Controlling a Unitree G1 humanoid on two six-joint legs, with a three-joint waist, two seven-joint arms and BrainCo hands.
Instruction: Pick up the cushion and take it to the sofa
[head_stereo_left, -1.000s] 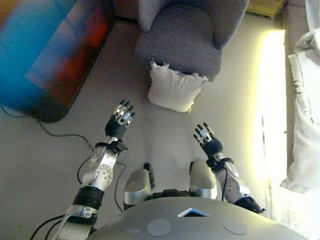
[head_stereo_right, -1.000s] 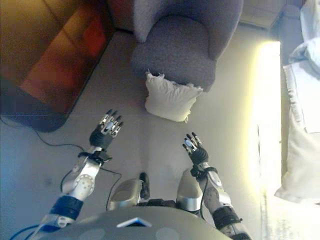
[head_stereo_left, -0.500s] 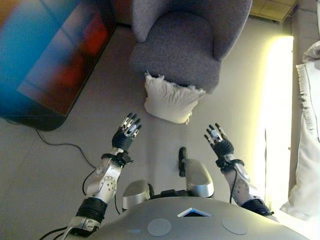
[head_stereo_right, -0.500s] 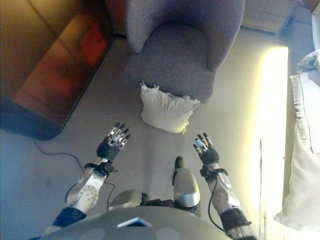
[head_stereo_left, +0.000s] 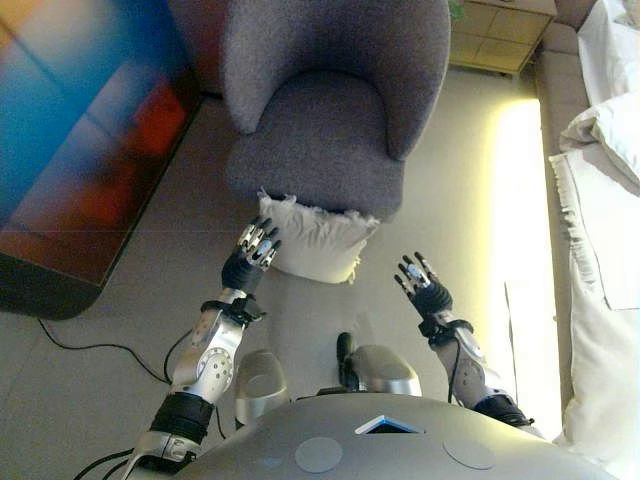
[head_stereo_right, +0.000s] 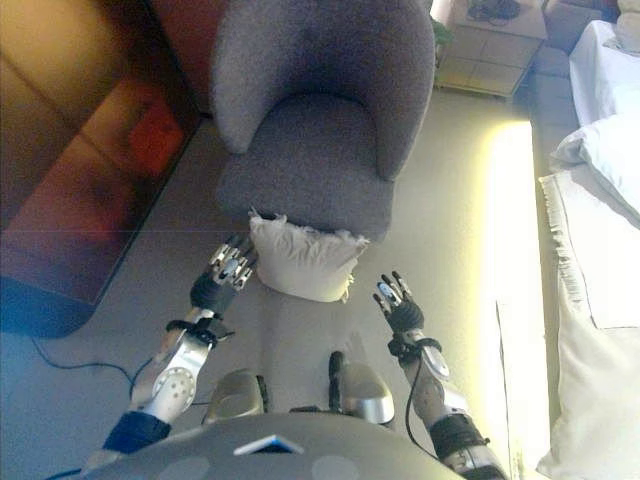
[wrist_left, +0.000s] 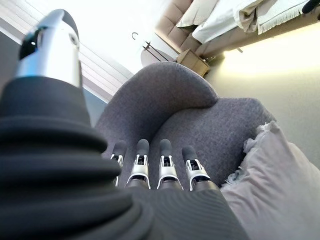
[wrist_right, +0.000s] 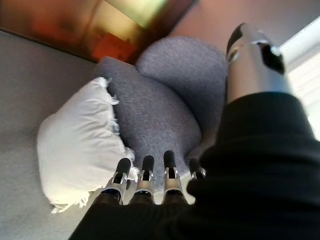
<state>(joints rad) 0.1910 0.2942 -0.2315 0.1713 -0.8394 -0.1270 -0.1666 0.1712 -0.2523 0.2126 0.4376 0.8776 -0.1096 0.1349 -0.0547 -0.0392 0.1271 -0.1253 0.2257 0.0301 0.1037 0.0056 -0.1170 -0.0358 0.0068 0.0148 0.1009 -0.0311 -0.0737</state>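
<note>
cushion (head_stereo_left: 312, 240) on floor, leaning vs grey armchair (head_stereo_left: 325, 130). left hand (head_stereo_left: 252, 257) at its edge, right hand (head_stereo_left: 423, 290) apart; both w/ fingers straight, grasping nothing.

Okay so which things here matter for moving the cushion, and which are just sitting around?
For the job:
white fringed cushion, on the floor against the chair
grey upholstered armchair
left hand, open at the cushion's edge
right hand, open, apart from it

Just lying about:
dark reddish table
white bedding
pale wooden cabinet
</note>
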